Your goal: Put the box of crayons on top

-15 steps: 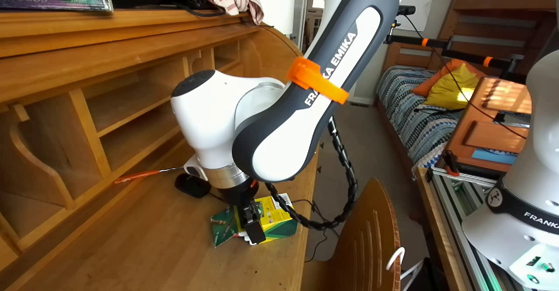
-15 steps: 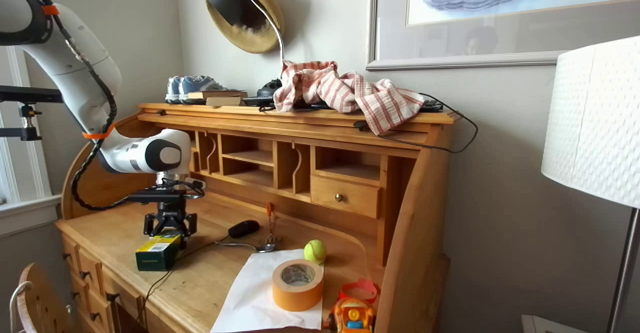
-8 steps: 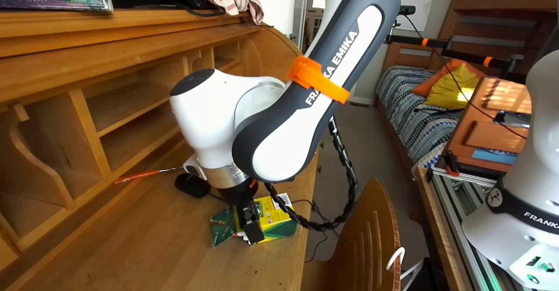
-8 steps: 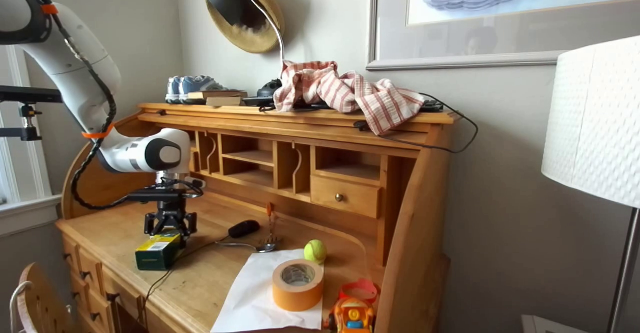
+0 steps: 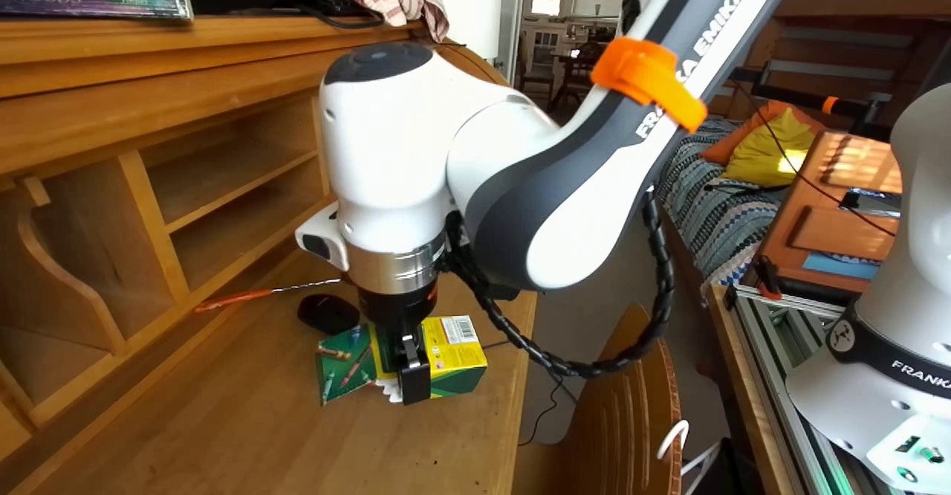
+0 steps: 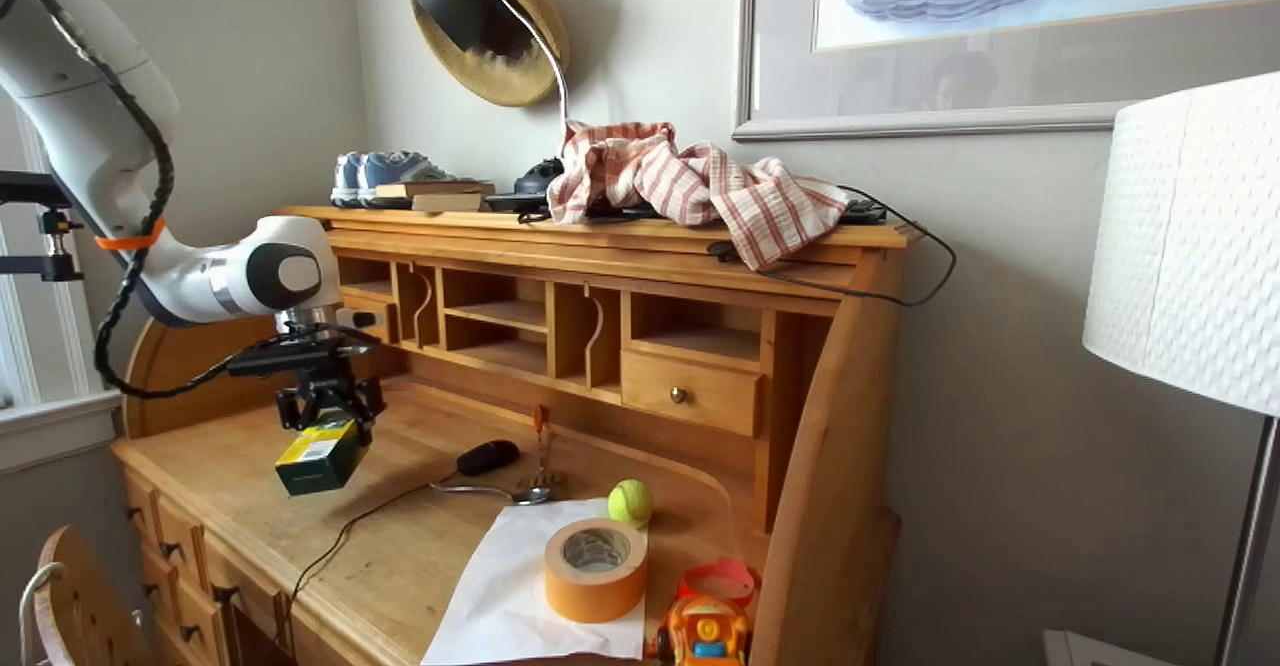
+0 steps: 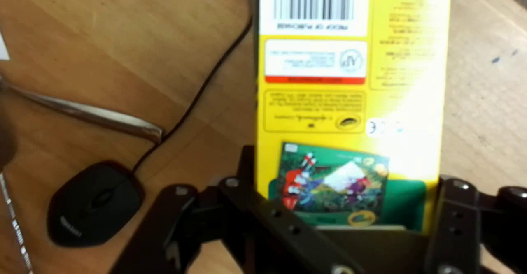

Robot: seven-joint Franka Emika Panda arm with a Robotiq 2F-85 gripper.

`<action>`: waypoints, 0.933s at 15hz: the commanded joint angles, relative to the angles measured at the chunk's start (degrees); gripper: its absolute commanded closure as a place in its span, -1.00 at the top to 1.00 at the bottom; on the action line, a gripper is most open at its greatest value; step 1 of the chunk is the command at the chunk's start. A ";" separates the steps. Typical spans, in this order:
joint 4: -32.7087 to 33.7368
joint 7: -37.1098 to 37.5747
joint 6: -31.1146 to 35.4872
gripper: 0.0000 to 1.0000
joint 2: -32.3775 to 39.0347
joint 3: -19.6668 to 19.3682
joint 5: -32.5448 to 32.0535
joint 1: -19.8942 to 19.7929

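Observation:
The box of crayons is green and yellow, with an open green flap. It shows in both exterior views (image 5: pixel 457 350) (image 6: pixel 322 454) and fills the middle of the wrist view (image 7: pixel 315 109). My gripper (image 6: pixel 332 416) is shut on it, with one finger at each side in the wrist view (image 7: pixel 348 179). The box hangs a little above the desk surface (image 6: pixel 420 566), slightly tilted in an exterior view. The far finger is hidden in an exterior view, where only the near finger of my gripper (image 5: pixel 414 380) shows. The desk's upper top (image 6: pixel 500 229) runs along the back, above the cubbies.
The upper top bears shoes (image 6: pixel 385 174), books (image 6: pixel 440 196) and a checked cloth (image 6: pixel 690 181). On the desk lie a black mouse (image 6: pixel 487 457), a spoon (image 6: pixel 532 495), a tennis ball (image 6: pixel 630 502), tape (image 6: pixel 596 586) and a toy (image 6: pixel 706 631). A chair (image 5: pixel 631 421) stands in front.
The gripper has risen from the desk with the box of crayons in it. In the exterior views the box has moved up and tilted slightly; the arm has moved with it.

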 commanded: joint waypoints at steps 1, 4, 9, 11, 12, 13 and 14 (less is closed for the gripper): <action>-11.40 4.99 12.29 0.10 -10.16 -1.88 -2.79 0.13; -18.06 7.49 20.78 0.10 -15.95 -3.85 -3.86 -0.42; -24.27 10.43 26.08 0.10 -24.21 -8.18 -9.02 -0.79; -25.04 13.13 24.66 0.10 -27.68 -8.77 -12.78 -1.31; -25.03 14.70 23.93 0.10 -29.17 -8.70 -15.00 -1.87; -25.04 16.09 23.52 0.10 -30.59 -8.48 -16.83 -2.56; -25.21 17.59 23.04 0.10 -32.21 -8.01 -18.50 -3.23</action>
